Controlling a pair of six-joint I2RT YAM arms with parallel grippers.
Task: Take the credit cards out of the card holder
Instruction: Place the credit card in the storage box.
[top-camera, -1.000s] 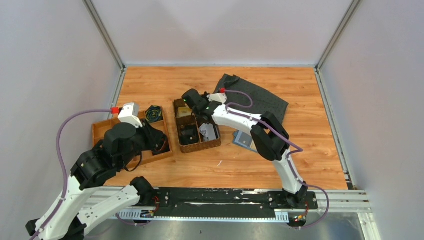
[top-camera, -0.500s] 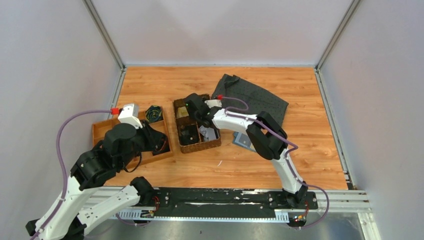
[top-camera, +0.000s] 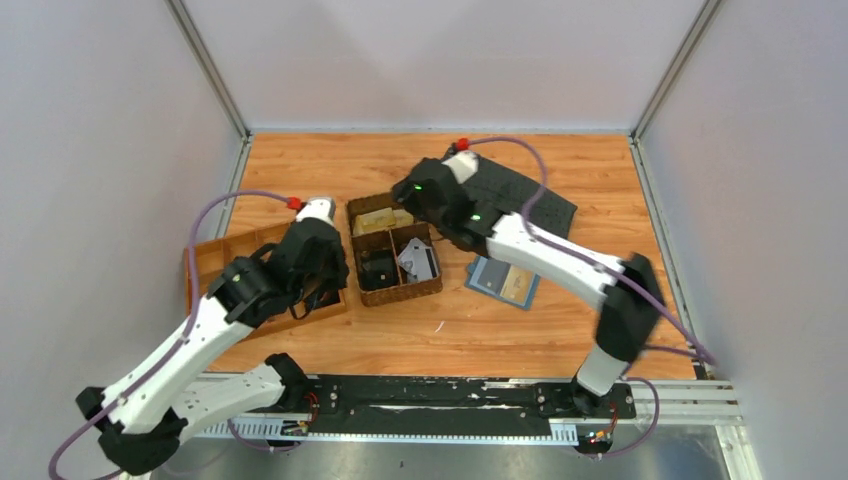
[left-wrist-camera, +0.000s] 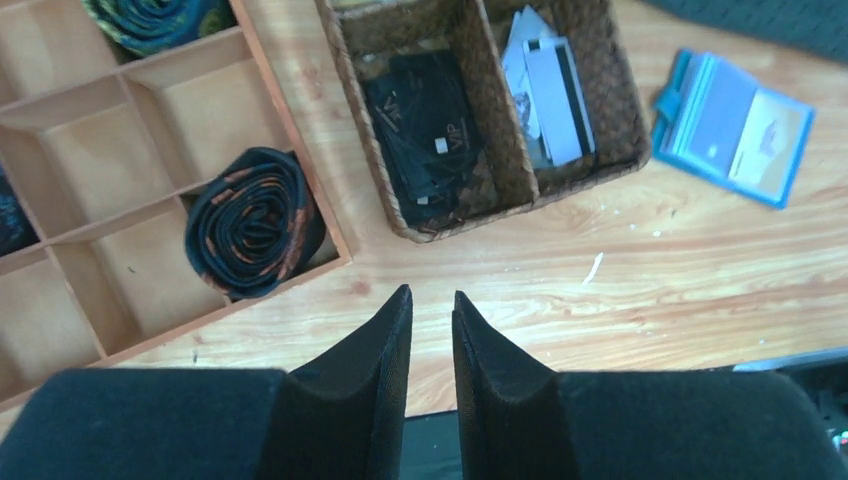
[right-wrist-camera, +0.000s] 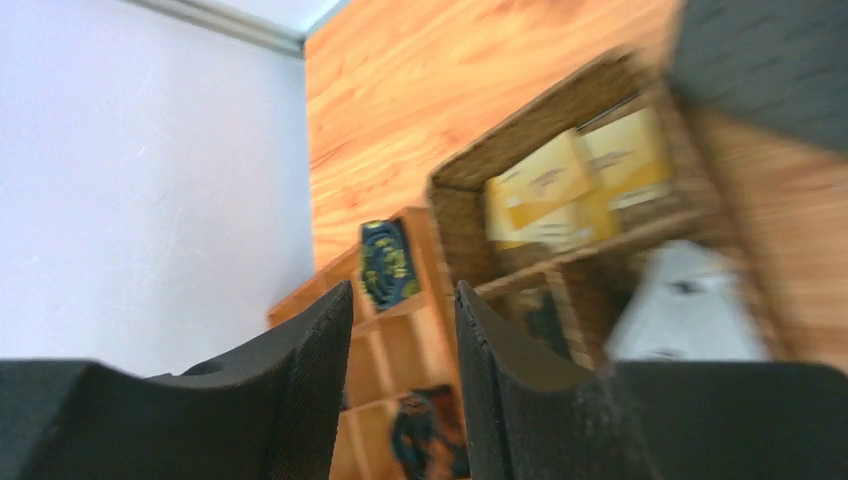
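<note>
The blue card holder (top-camera: 503, 282) (left-wrist-camera: 735, 125) lies open on the table, right of the woven basket (top-camera: 402, 294), with a tan card (left-wrist-camera: 772, 140) showing in it. In the basket are yellow credit cards (top-camera: 380, 218) (right-wrist-camera: 575, 180) at the back, black cards (left-wrist-camera: 425, 130) at the front left and white cards (left-wrist-camera: 550, 85) at the front right. My right gripper (right-wrist-camera: 403, 285) hangs open and empty above the basket's far end. My left gripper (left-wrist-camera: 430, 292) hovers over the wooden tray's right edge, beside the basket, jaws a narrow gap apart, holding nothing.
A wooden divided tray (top-camera: 215, 262) with rolled ties (left-wrist-camera: 255, 222) sits left of the basket. A dark grey dotted cloth (top-camera: 545, 205) lies behind the card holder. Walls close in the table on three sides.
My right gripper opened and rose from the basket's back compartment, its arm swinging out to the right. My left arm lowered its gripper by the tray, beside the basket.
</note>
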